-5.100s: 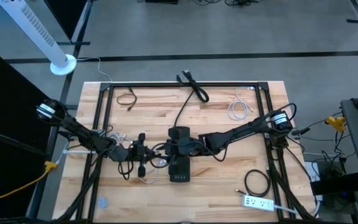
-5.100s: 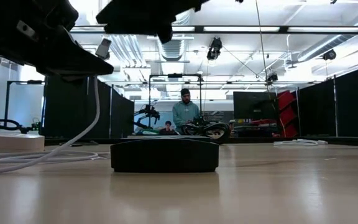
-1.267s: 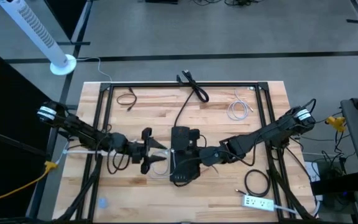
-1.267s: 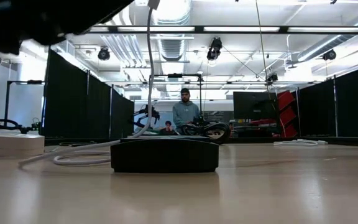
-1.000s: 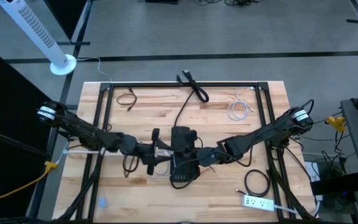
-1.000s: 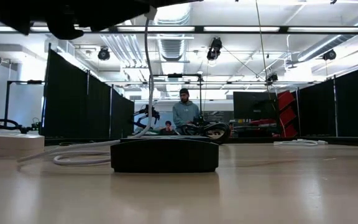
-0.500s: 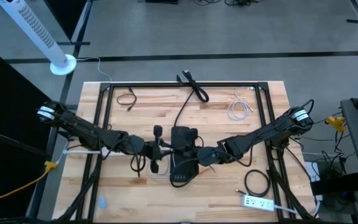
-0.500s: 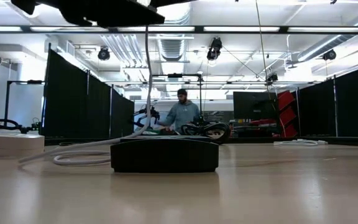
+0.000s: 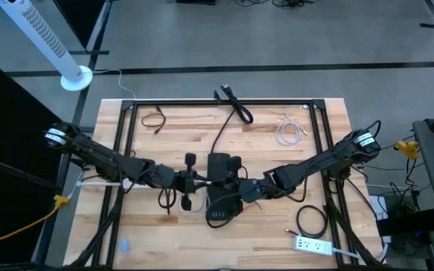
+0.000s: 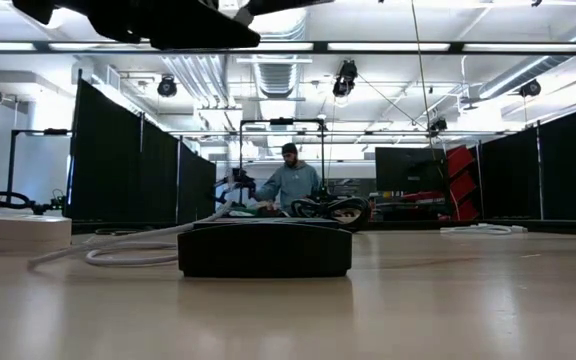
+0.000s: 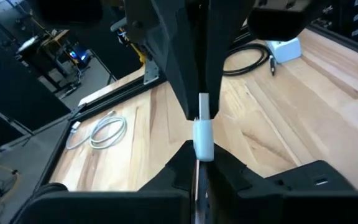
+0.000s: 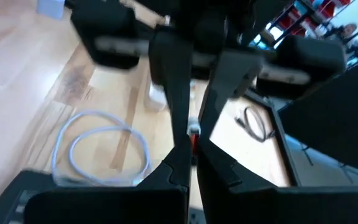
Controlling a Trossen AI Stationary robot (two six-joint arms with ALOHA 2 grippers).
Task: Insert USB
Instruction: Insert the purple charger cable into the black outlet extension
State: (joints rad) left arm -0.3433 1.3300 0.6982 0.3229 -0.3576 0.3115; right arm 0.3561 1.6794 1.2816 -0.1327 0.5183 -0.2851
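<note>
Overhead, the left gripper [image 9: 200, 181] and the right gripper [image 9: 236, 190] were seen meeting over a black hub [image 9: 218, 197] at the middle of the wooden table [image 9: 277, 226], the left one just beside the hub's left edge. A coiled white cable [image 9: 289, 133] lay near the far right corner, a black cable coil [image 9: 311, 220] and a white power strip [image 9: 313, 245] near the right front, and a black power cord [image 9: 232, 105] ran from the far edge.

From table height, the hub [image 10: 265, 250] was seen flat on the table, with a pale cable [image 10: 128, 247] looped beside it; a person [image 10: 290, 184] stood far behind.

Through the left wrist camera, a white USB plug [image 11: 203, 130] was seen clamped between the left gripper's [image 11: 199, 163] 2 fingers [image 11: 235, 171], its metal tip pointing forward.

Through the right wrist camera, the right gripper [image 12: 192, 146] was seen pinched shut on a small orange-and-white piece [image 12: 193, 129], too blurred to name, above a loop of white cable [image 12: 101, 149].
</note>
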